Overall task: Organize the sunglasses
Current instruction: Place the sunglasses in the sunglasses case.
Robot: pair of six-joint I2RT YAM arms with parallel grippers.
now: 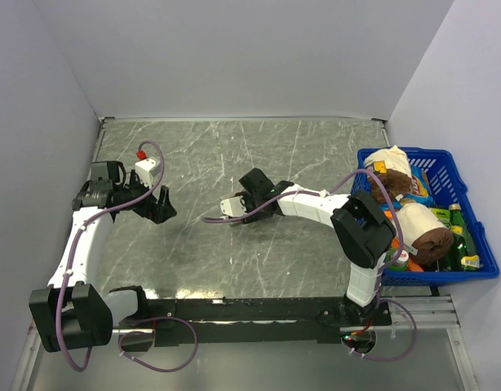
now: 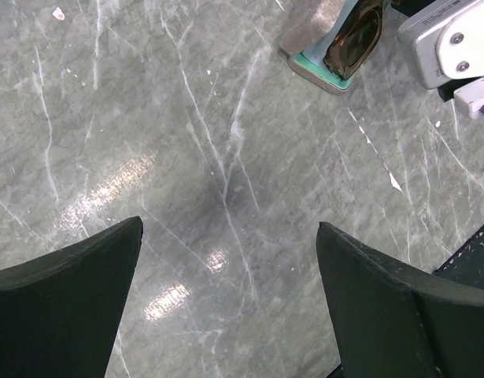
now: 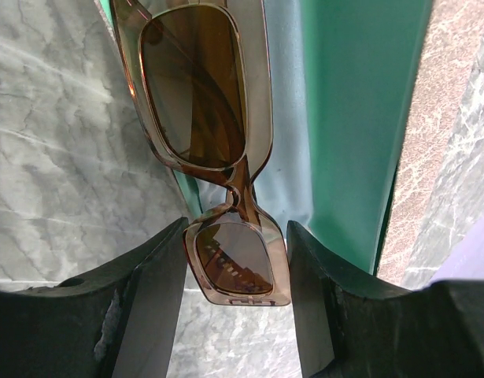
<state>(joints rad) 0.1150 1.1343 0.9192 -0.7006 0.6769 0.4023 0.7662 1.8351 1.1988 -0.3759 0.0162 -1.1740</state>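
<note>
**A:** Where are the sunglasses?

**B:** The sunglasses with amber-brown lenses and a translucent tan plastic frame (image 3: 196, 90) sit in the right claw (image 3: 235, 236). Its two dark fingers are clamped on the sides of one lens, and the other lens sticks out ahead of them.

**A:** What is closest to them?

**B:** The grey-brown marbled rectangular case (image 3: 360, 118) lies right behind them, its mint-green lining showing. The free lens overlaps that lining. I cannot tell whether the frame touches it.

**A:** And the other claw?

**B:** The left claw (image 2: 227, 227) has its fingers wide apart and grips nothing. It hangs over bare grey marble-patterned worktop (image 2: 147, 118), well to the left of the case.

**A:** Anything else around?

**B:** A blue plastic lattice basket (image 1: 446, 278) stands at the worktop's right edge, beside the right arm. It is packed with cream-and-brown soft bundles (image 1: 421, 228), green bottles (image 1: 458, 240) and a blue-and-orange packet (image 1: 419, 189).

**A:** Any writing?

**B:** The packet and bottle labels carry print, but it is too small to read. I see none on the sunglasses or the case.
</note>
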